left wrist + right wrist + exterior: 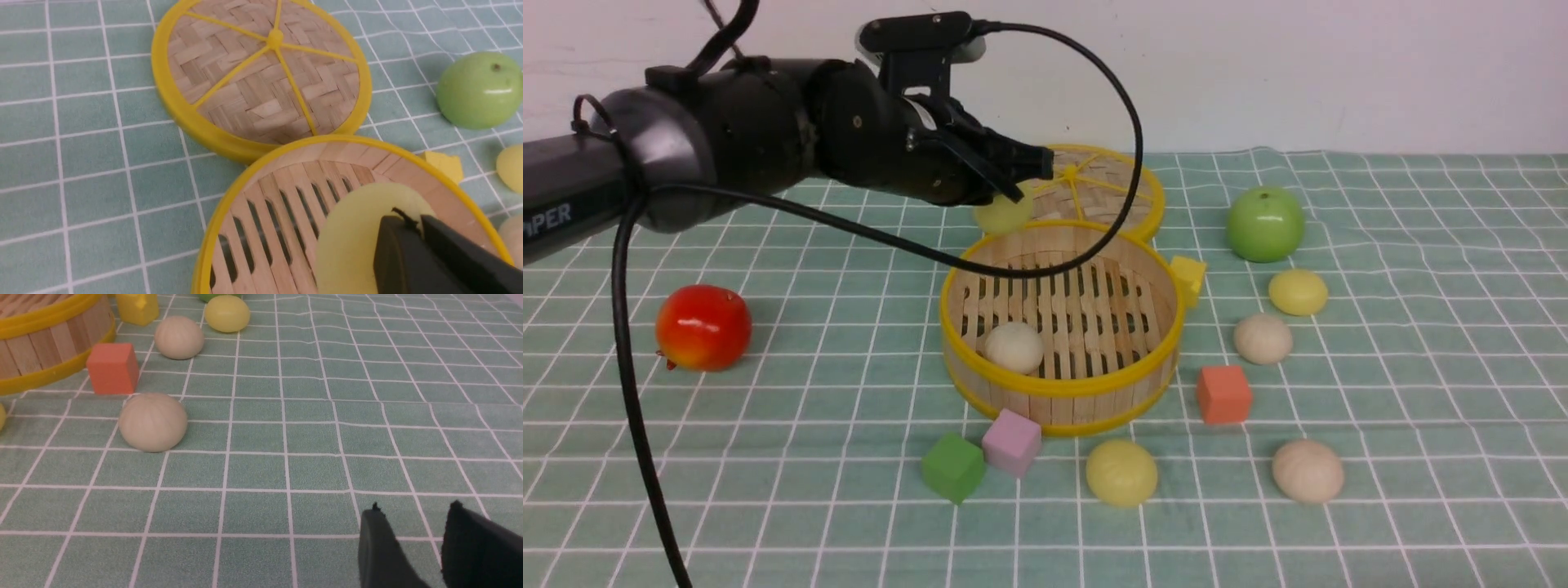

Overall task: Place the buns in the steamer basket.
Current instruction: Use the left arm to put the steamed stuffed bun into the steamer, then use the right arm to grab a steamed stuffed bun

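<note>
Front view: green checked cloth, white wall.

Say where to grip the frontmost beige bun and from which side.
Probably from above: pinch the beige bun across its widest part, low on the sides. It is a smooth dome sitting flat, with bare cloth on both sides.

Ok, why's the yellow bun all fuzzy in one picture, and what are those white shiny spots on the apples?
Left wrist view: the yellow bun sits very near the lens, so it blurs, while the lid looks sharp. Front view: the spots on the green apple and red apple are glare from the light.
</note>
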Tool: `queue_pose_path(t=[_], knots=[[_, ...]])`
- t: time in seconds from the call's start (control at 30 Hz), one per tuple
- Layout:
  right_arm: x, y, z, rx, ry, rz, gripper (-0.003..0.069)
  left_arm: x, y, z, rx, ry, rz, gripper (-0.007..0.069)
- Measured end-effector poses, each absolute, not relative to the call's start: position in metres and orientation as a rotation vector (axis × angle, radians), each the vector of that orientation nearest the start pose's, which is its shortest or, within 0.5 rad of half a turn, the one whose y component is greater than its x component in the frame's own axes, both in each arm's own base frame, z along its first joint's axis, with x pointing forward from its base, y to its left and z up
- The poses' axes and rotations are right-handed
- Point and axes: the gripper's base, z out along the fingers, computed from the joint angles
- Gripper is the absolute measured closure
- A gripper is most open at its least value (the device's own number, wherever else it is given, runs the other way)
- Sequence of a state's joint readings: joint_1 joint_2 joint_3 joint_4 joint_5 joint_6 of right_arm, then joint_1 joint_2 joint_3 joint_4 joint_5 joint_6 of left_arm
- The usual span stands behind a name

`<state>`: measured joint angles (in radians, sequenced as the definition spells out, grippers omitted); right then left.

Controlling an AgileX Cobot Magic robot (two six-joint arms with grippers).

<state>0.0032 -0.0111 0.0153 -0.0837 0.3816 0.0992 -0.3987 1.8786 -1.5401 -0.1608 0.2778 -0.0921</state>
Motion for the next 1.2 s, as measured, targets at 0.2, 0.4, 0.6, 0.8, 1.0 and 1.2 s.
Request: queue_pose_path(t=[0.2, 0.4, 0.6, 0.8, 1.0, 1.2], knots=[[0.052, -0.003, 0.174, 0.039, 1.868, -0.011, 0.0419, 0.425, -0.183, 0.259, 0.186, 2.166, -0.416, 0.063], [0.052, -0.003, 0.174, 0.039, 1.868, -0.011, 0.0419, 0.44, -0.188, 0.218, 0.179, 2.194, -0.398, 0.063], [0.052, -0.003, 0.174, 0.039, 1.868, -0.011, 0.0419, 0.444, -0.19, 0.201, 0.173, 2.205, -0.393, 0.0604], [0.052, -0.003, 0.174, 0.039, 1.868, -0.011, 0.0419, 0.442, -0.189, 0.204, 0.177, 2.226, -0.393, 0.0472], [0.052, -0.003, 0.174, 0.039, 1.868, -0.011, 0.0419, 0.431, -0.185, 0.239, 0.184, 2.209, -0.408, 0.0222], [0.052, -0.003, 0.174, 0.039, 1.868, -0.011, 0.0419, 0.397, -0.173, 0.305, 0.23, 2.207, -0.409, 0.0032]])
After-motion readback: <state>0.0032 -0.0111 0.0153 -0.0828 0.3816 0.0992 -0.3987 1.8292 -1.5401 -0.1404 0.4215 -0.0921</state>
